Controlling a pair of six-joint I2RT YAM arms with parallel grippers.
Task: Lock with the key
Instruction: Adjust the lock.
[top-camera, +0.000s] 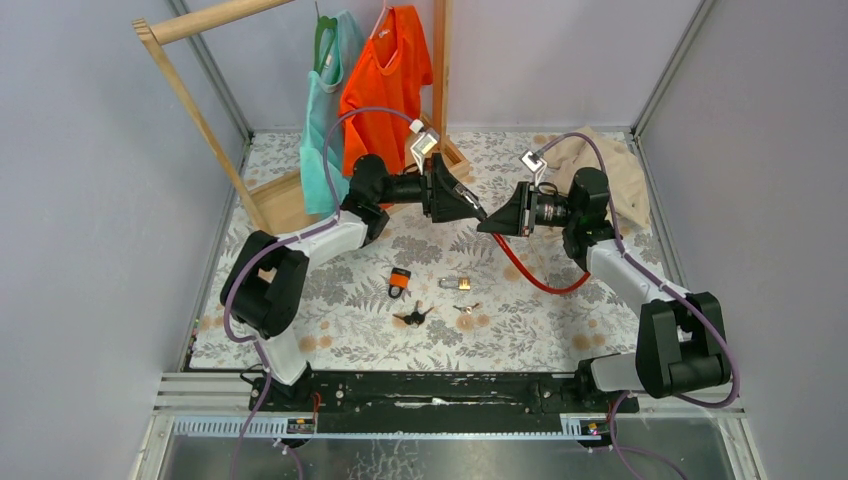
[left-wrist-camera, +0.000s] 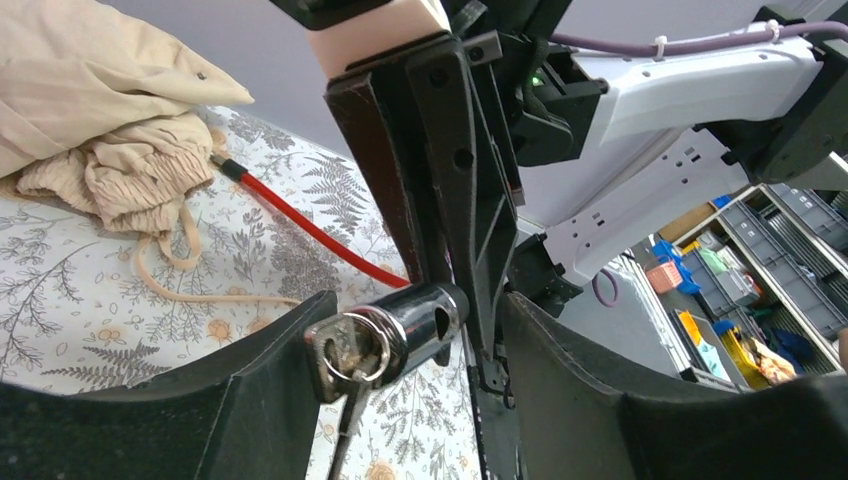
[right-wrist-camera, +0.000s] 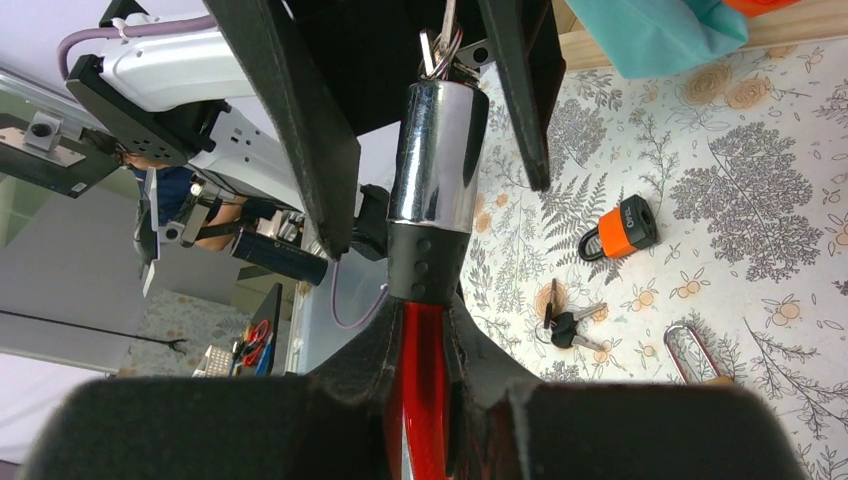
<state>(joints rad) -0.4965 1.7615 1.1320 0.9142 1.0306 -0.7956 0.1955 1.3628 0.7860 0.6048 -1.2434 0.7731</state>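
The cable lock (right-wrist-camera: 432, 150) is hanging in the air above the middle of the surface (top-camera: 560, 330), at 12 o'clock from the loose padlocks in the top view. Its chrome cylinder is pointing toward 11 o'clock. The key (left-wrist-camera: 345, 352) is sitting in the cylinder's end face, with a split ring dangling from it. The right jaws, reaching in from 3 o'clock, are clamping narrowly on the red cable just below the lock's black collar. The red cable (top-camera: 535, 272) is trailing from them toward 5 o'clock onto the surface. The left jaws, reaching in from 9 o'clock, are standing wide on either side of the keyed end and are gripping nothing. At 6 o'clock below the lock, an orange padlock (top-camera: 400, 281), a brass padlock (top-camera: 455, 284) and a bunch of keys (top-camera: 413, 317) are lying on the surface. A beige garment (top-camera: 600, 165) is lying at 2 o'clock. The likely fault from here is the left jaws pinching the cylinder or the ring instead of the small key head, so that the wrist turn is slipping. A second risk is the round cable rotating inside the right jaws, which would be leaving the lock unturned or pulling the key out.
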